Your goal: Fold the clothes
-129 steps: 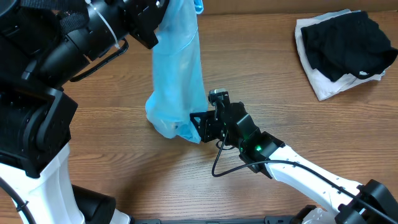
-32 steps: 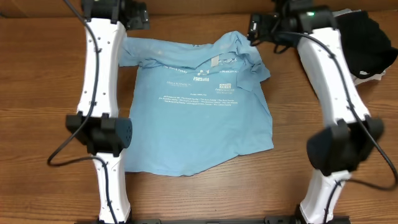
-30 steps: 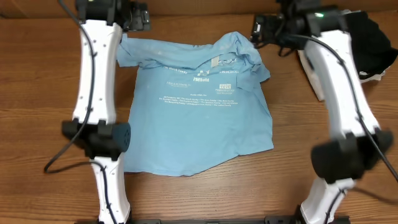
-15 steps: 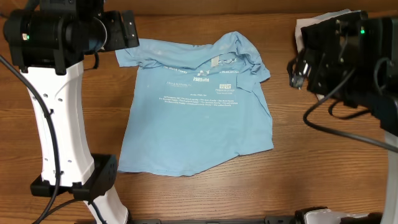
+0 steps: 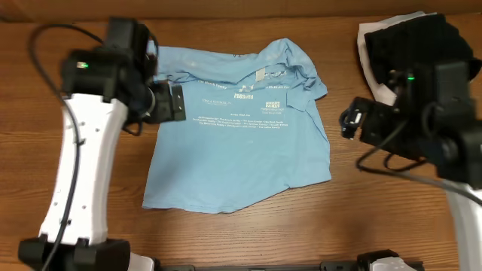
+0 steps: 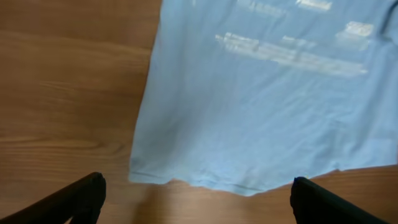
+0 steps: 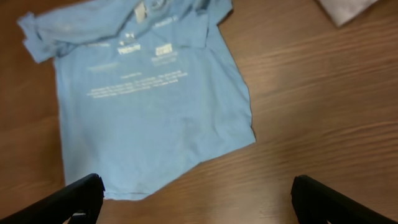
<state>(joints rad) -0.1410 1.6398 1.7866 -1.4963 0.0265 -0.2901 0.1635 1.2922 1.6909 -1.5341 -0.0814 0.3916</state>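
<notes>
Because the T-shirt [image 5: 241,139] is thin, soft cotton, it should be light but will sag and wrinkle, so I would pinch it at the hem corners or shoulders. It lies spread, print up, in the centre of the overhead frame. The left gripper [image 6: 196,183], over its left edge, and the right gripper [image 7: 196,180], off to its right, have their fingers spread wide and hold nothing.

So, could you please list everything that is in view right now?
T-shirt: one, light blue with white print, spread flat mid-table.
Black garment: one, black, far right corner, on the white garment.
White garment: one, white, under the black one.
Table: one, brown wood, beneath everything.
Left arm: one, white and black, over the T-shirt's left edge; left fingers open, empty.
Right arm: one, white and black, right of the T-shirt; right fingers open, empty.
</notes>
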